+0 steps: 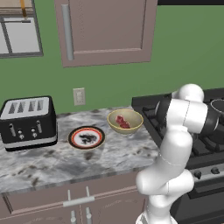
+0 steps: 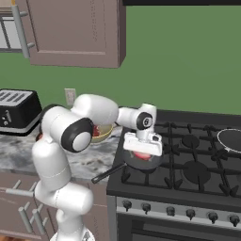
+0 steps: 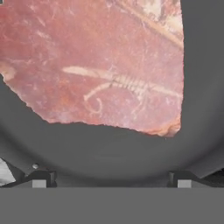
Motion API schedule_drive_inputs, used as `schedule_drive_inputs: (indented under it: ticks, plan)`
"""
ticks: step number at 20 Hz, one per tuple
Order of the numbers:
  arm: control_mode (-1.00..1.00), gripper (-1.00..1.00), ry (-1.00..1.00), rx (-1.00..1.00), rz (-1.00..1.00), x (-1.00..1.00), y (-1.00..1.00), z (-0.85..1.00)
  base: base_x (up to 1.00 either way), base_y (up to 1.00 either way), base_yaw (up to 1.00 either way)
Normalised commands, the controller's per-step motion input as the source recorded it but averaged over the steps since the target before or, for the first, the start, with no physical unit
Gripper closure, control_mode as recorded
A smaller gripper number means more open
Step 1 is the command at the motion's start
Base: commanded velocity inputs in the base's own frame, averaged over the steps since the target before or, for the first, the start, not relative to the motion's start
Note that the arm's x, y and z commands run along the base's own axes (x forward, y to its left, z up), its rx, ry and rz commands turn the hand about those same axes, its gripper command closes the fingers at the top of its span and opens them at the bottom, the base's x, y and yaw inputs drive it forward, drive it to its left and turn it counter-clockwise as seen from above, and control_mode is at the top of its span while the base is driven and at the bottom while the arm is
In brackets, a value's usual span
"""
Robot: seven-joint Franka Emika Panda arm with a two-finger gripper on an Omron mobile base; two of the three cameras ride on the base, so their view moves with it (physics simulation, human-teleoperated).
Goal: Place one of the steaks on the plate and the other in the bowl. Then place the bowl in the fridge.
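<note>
A deep red steak [image 3: 100, 65] with whitish streaks lies in a black frying pan [image 2: 151, 164] on the stove's front left burner. My gripper [image 2: 141, 153] hangs just above it, open, the fingertips [image 3: 41, 179] spread wide with nothing between them. The other steak [image 1: 123, 122] rests inside the tan bowl [image 1: 127, 130] on the marble counter, beside the stove. The bowl [image 2: 104, 134] is partly hidden behind my arm in the right base view. The red-rimmed plate [image 1: 71, 138] sits bare to the left of the bowl. The fridge is out of view.
A black toaster [image 1: 28, 122] stands at the counter's left. The pan's handle [image 2: 108, 173] points toward the counter's front edge. A second pan [image 2: 230, 139] sits on the far right of the stove [image 2: 193, 179]. A wall cabinet [image 1: 105, 30] hangs overhead.
</note>
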Motion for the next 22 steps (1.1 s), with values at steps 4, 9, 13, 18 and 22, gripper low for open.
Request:
schedule_drive_inputs:
  ticks: [4, 9, 13, 18, 22]
  plan:
    - [-1.0, -1.0, 0.0, 0.0, -0.12, 0.29, 0.0, 0.0, 0.0, 0.0, 0.0]
    - [-1.0, -1.0, 0.03, -0.01, -0.12, 0.4, 0.13, 0.0, 0.0, 0.0, 0.0]
    - [-1.0, -1.0, 0.01, 0.0, -0.1, 0.34, 0.03, -0.05, 0.0, 0.0, 0.0]
    - [-1.0, -1.0, 0.0, 0.0, -0.05, 0.16, -0.05, -0.26, 0.0, 0.0, 0.0]
    - [-1.0, -1.0, 0.0, 0.0, -0.04, 0.04, -0.03, -0.53, 0.0, 0.0, 0.0]
